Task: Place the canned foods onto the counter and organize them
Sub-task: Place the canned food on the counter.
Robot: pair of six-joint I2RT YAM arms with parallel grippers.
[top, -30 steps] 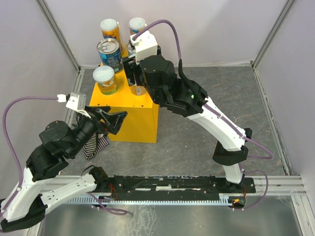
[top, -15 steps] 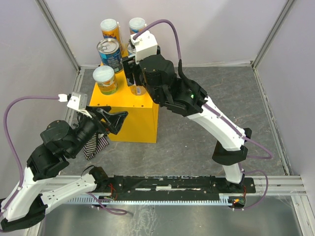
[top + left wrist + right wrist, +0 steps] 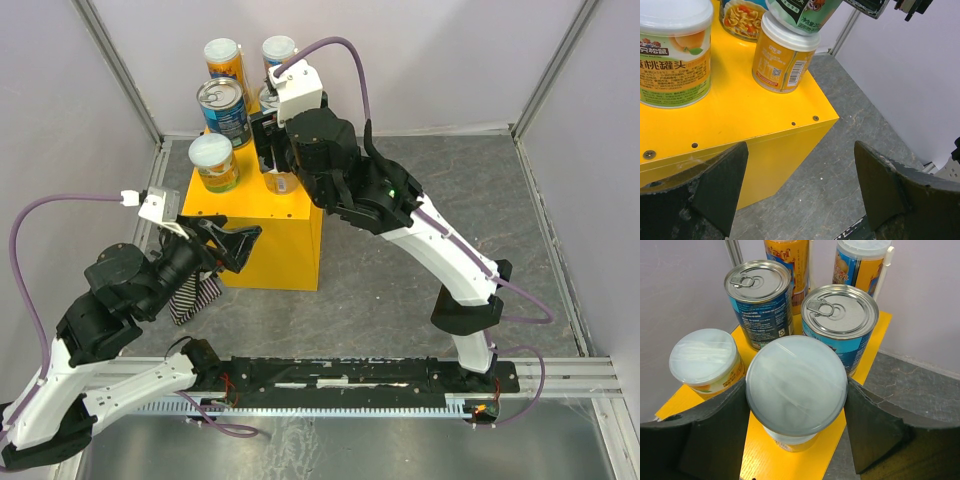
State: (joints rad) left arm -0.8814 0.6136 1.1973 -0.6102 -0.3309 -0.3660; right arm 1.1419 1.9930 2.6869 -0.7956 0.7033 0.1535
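Note:
The yellow counter (image 3: 270, 250) carries several canned foods. At the back stand two orange-labelled cans (image 3: 223, 58) (image 3: 279, 50); a silver-topped blue can (image 3: 220, 105) and a white-lidded can (image 3: 212, 160) stand in front of them. My right gripper (image 3: 280, 165) (image 3: 796, 405) is shut on a white-lidded can (image 3: 796, 385). Its green label (image 3: 805, 12) sits on top of a yellow can (image 3: 782, 57) near the counter's right edge. My left gripper (image 3: 245, 240) (image 3: 800, 190) hangs open and empty by the counter's front corner.
A striped cloth (image 3: 195, 295) lies on the grey floor left of the counter, under my left arm. Pale walls with metal posts (image 3: 120, 70) close in the back and sides. Another silver-topped can (image 3: 840, 310) stands close behind the held one.
My right gripper has stayed still over the counter with its can. My left gripper has stayed still too.

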